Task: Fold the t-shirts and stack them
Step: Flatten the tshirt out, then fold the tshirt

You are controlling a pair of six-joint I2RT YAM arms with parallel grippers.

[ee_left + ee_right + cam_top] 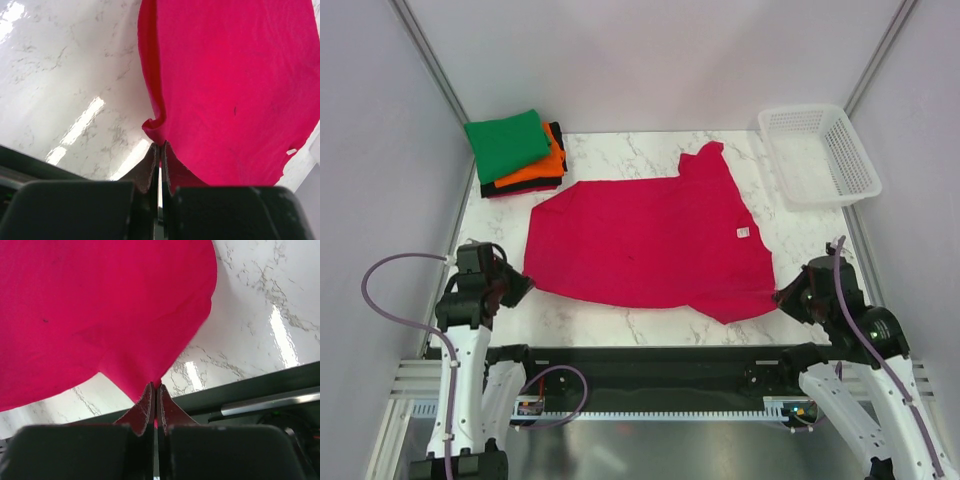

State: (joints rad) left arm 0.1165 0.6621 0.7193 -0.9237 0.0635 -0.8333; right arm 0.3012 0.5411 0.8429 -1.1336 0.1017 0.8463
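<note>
Pinching the near-left corner of the crimson-pink t-shirt (640,240) with my left gripper (515,285), fingers closed on it, I see the folded green, orange and black tees (508,145) stacked at the far-left corner, the shirt spread mid-tabletop (620,150), and my right gripper (788,297) clamped on its near-right hem.

Showing white lower links on left arm (468,350) and right arm (850,400) beside the base rail (650,355), trailing lilac cables (410,256), flashing brown-padded black fingers (146,172).
</note>
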